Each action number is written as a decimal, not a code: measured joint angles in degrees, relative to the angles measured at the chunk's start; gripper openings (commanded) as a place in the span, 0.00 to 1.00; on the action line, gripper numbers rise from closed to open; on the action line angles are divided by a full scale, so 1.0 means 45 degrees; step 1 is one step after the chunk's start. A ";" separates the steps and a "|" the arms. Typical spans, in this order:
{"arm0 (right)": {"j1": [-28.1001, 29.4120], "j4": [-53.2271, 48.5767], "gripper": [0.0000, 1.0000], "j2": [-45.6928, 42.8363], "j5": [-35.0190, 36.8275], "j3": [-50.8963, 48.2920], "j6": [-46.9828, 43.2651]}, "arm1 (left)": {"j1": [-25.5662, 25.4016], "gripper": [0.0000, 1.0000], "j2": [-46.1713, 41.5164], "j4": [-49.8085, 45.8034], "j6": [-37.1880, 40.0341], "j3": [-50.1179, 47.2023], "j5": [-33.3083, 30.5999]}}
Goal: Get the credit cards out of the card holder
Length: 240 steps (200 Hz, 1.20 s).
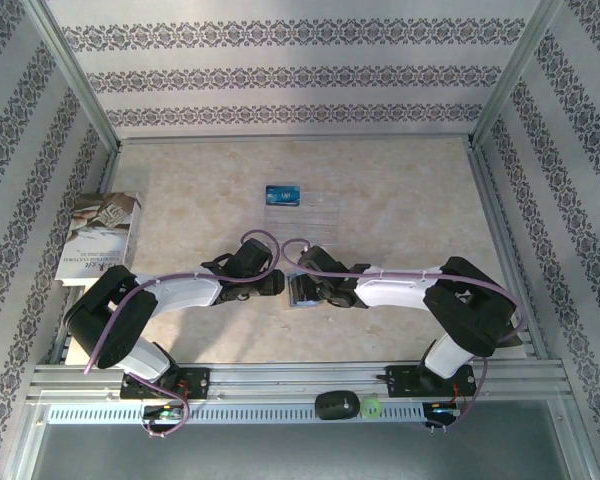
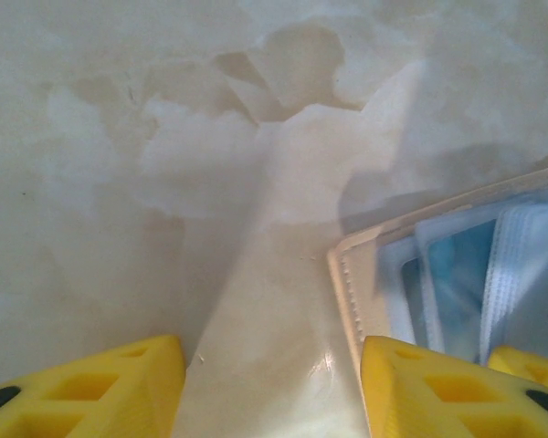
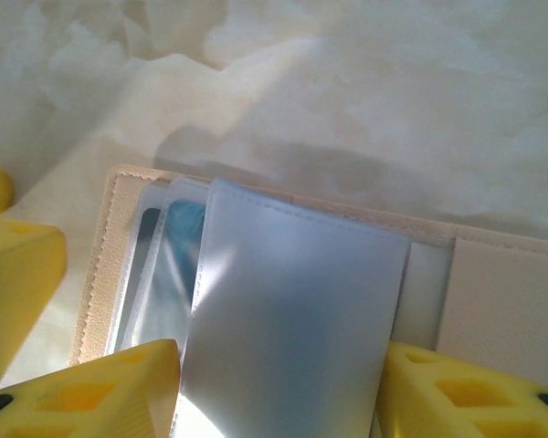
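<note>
The tan card holder [image 1: 302, 291] lies open on the table between my two grippers. Its pale blue-grey sleeves [image 3: 292, 310] face up. A blue card [image 3: 181, 239] and a dark one [image 3: 147, 230] show through the sleeves near the tan edge [image 2: 349, 283]. Another bright blue credit card [image 1: 283, 194] lies on the clear tray. My left gripper [image 2: 272, 394] is open over bare table, its right finger [image 2: 420, 392] over the holder's tan edge. My right gripper [image 3: 279, 394] is open, with a loose sleeve flap standing between its fingers.
A clear plastic tray [image 1: 315, 208] sits mid-table behind the holder. A book [image 1: 98, 236] lies at the left edge. A black object [image 1: 337, 405] and a green one [image 1: 372, 406] rest on the front rail. Patterned walls enclose the table.
</note>
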 measured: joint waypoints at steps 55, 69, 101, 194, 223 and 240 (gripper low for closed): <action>-0.0005 -0.0962 0.53 -0.1093 0.1069 -0.0457 0.0267 | 0.0000 0.59 0.0010 0.0044 -0.0010 0.0000 0.0005; -0.0087 -0.1025 0.48 -0.1239 0.1146 -0.0491 0.0306 | -0.0005 0.62 -0.0010 0.0087 -0.0010 0.0000 0.0073; -0.0316 -0.1059 0.46 -0.1268 0.1234 -0.0661 0.0340 | -0.0155 0.69 -0.0102 0.0175 0.0000 0.0000 0.0170; -0.1773 -0.2516 0.56 -0.3745 0.1894 -0.1428 0.0437 | -0.0495 0.80 -0.0466 -0.0044 0.0039 0.0078 -0.0364; -0.1472 -0.2739 0.56 -0.5221 0.1778 -0.1282 -0.0189 | -0.0491 0.85 -0.1671 -0.0554 0.0039 0.0068 -0.0986; -0.1044 -0.2715 0.55 -0.4945 0.1175 -0.0704 -0.0549 | -0.0461 0.88 -0.2516 -0.0860 0.0049 0.0034 -0.1452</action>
